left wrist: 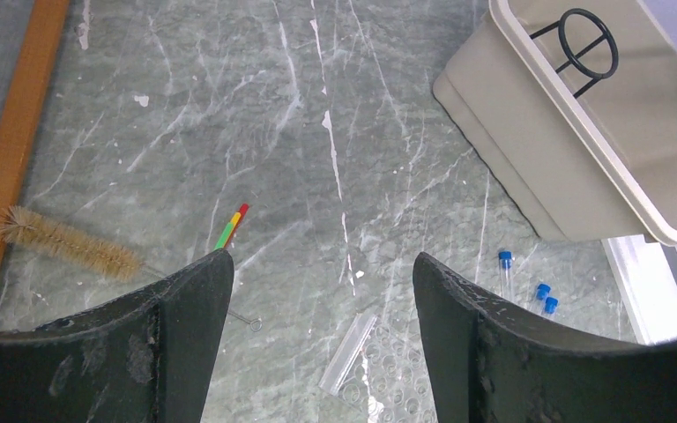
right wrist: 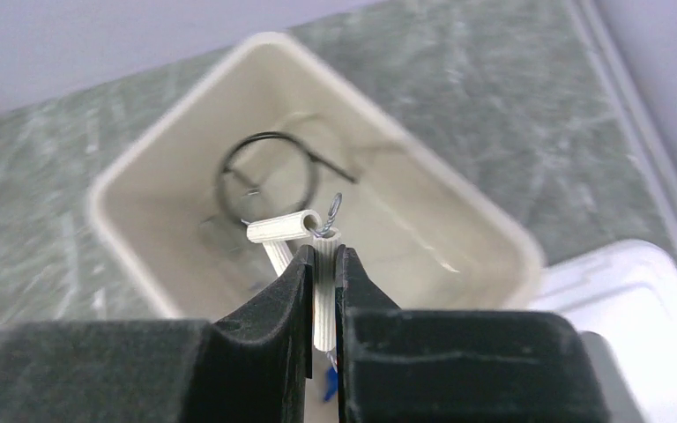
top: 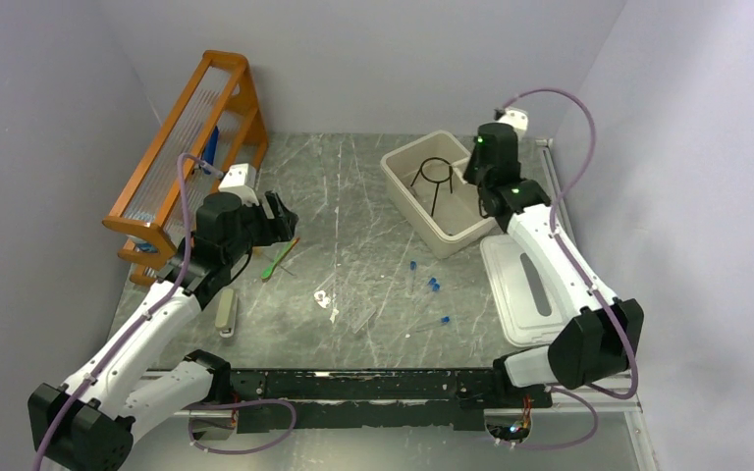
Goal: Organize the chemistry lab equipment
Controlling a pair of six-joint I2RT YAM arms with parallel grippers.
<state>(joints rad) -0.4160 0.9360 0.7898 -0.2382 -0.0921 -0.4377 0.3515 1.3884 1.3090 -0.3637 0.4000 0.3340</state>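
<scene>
My right gripper [right wrist: 322, 254] is shut on a white triangle [right wrist: 284, 227] of ribbed tubes and wire, held above the beige bin [right wrist: 132, 167]. A black wire ring on three legs stands inside that bin [top: 457, 235]. My left gripper [left wrist: 322, 264] hangs open and empty over the table, near the green-handled tool [left wrist: 232, 225]. Blue-capped clear tubes [left wrist: 505, 264] and a clear plate with round wells lie ahead of it. In the top view the left gripper [top: 280, 216] is at the left and the right gripper [top: 479, 188] over the bin.
An orange wooden rack [top: 191, 137] stands at the back left. A bristle brush [left wrist: 70, 242] lies beside it. The bin's white lid [top: 525, 289] rests at the right under the right arm. A beige bar [top: 226, 312] lies near the left arm.
</scene>
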